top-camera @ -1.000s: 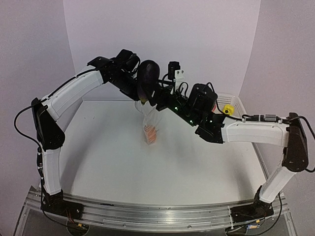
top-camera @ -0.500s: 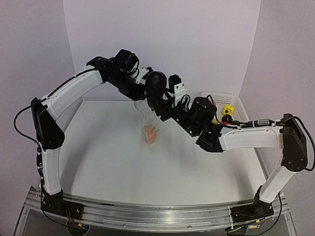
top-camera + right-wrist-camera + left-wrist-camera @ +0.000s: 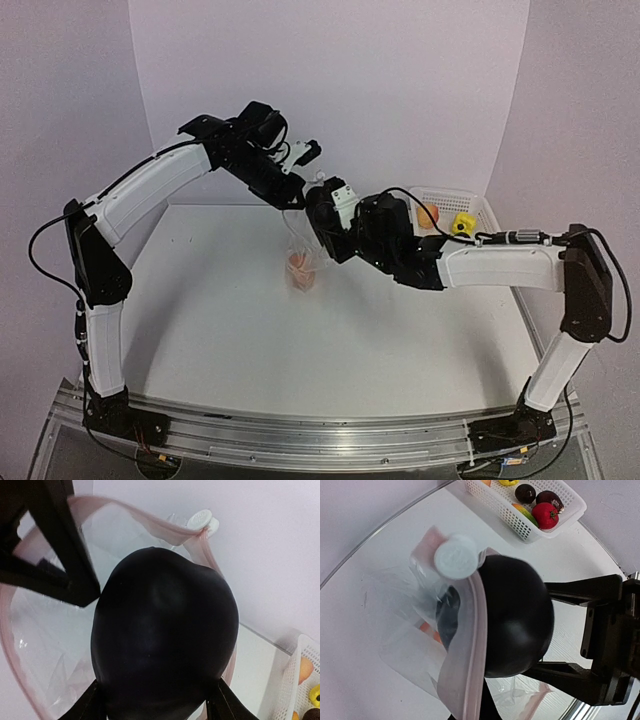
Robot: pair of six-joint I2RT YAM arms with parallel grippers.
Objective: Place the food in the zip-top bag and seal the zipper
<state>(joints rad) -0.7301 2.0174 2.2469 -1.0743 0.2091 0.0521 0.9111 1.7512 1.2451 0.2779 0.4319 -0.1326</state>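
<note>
The zip-top bag (image 3: 300, 245) hangs open above the table, and my left gripper (image 3: 291, 178) is shut on its mouth edge. The pinkish zipper (image 3: 472, 630) strip curves around the mouth, with a round white piece (image 3: 456, 557) on it. My right gripper (image 3: 322, 210) is shut on a large dark purple food (image 3: 165, 645) and holds it in the bag's mouth, its fingers (image 3: 95, 705) on either side of the toy. An orange food (image 3: 300, 265) lies at the bottom of the bag. The left gripper's black fingers (image 3: 60, 545) show at the rim in the right wrist view.
A white perforated basket (image 3: 478, 207) stands at the back right, holding orange (image 3: 428, 215), yellow (image 3: 463, 222), red (image 3: 546, 514) and dark toy fruits. The back wall rises close behind the bag. Both arms crowd together over the table's back centre.
My right gripper has moved down with the dark purple food, bringing it from above the bag into the mouth. The left gripper keeps holding the bag in place.
</note>
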